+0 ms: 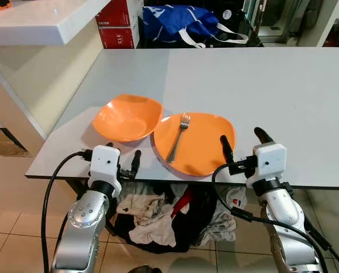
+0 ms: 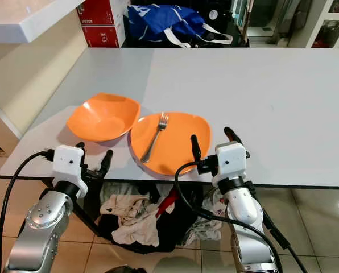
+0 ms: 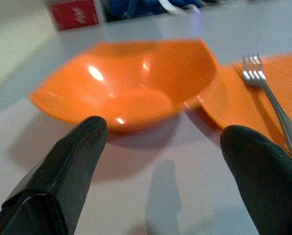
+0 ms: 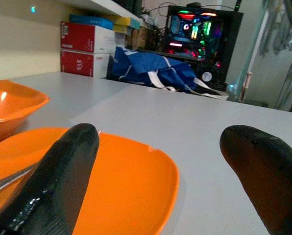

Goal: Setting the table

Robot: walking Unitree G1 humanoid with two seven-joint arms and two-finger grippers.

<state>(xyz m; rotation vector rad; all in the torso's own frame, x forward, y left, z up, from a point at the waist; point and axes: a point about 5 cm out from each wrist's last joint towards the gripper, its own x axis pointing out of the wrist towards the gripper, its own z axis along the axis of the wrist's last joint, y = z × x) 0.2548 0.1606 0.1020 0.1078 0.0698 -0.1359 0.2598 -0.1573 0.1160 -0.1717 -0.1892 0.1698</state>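
Filling most of the head views, a pale grey rectangular table [image 1: 260, 91] runs from the lower left of the frame toward the upper right, with a white counter slab [image 1: 38, 23] in the upper left corner. Red cardboard boxes [image 1: 118, 23] and a blue fabric bag with white straps [image 1: 181, 24] sit along the top edge, behind the table. Under the table's near edge, at the bottom centre, a heap of crumpled clothes [image 1: 164, 219] lies on the tiled floor.

Near the table's front edge, left of centre in the frame, rests a shallow orange plastic bowl [image 1: 127, 117]. Just right of it, touching or nearly touching it, lies a flat orange plastic plate [image 1: 195, 143], and a silver metal fork [image 1: 178, 137] lies on the plate's left half, tines toward the top of the frame.

At the lower left, the left gripper [image 1: 123, 160] hovers at the table's front edge below the bowl, its two black fingers [image 3: 67, 166] spread wide and holding nothing. At the lower right, the right gripper [image 1: 244, 141] sits over the plate's right rim, fingers [image 4: 62, 176] likewise wide apart and empty.
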